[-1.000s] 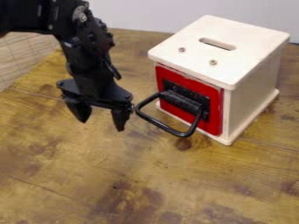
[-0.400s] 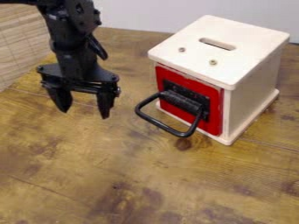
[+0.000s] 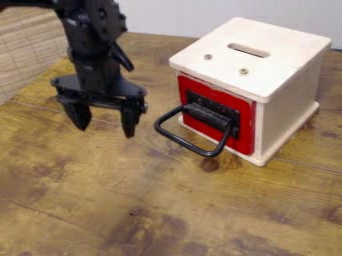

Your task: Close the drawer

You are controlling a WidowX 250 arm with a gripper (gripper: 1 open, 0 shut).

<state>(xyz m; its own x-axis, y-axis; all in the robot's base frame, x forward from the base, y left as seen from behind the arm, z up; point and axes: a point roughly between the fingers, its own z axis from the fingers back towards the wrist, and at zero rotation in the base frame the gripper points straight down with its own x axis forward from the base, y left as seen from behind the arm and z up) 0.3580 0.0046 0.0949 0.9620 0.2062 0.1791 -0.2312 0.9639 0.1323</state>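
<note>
A: Where does the gripper (image 3: 110,118) stand?

B: Over the left half of the table (image 3: 160,215), pointing steeply down at the wood. Its two dark fingers (image 3: 130,120) are spread wide apart and there is nothing between them; it holds nothing.

A: And the drawer (image 3: 214,113)?

B: It sits in the lower part of the cream cabinet (image 3: 261,80), which stands toward the table's right edge, nearer the far side. The red face with its black front panel looks flush or very nearly flush with the cabinet front; I cannot tell from this angle whether a small gap is left.

A: The handle?

B: The large black loop handle (image 3: 187,135) juts out from the drawer front toward the table's left and near side, and its outer end seems to be well above the table top.

A: Is the gripper touching it?

B: No. The nearer finger hangs just beside the loop's outer end, to its left, with bare wood showing between them.

A: Anything else on the cabinet?

B: A long slot (image 3: 250,49) in its top and two small dark dots nearer the front edge. At the table's far left corner lies a pale woven mat (image 3: 24,55).
</note>
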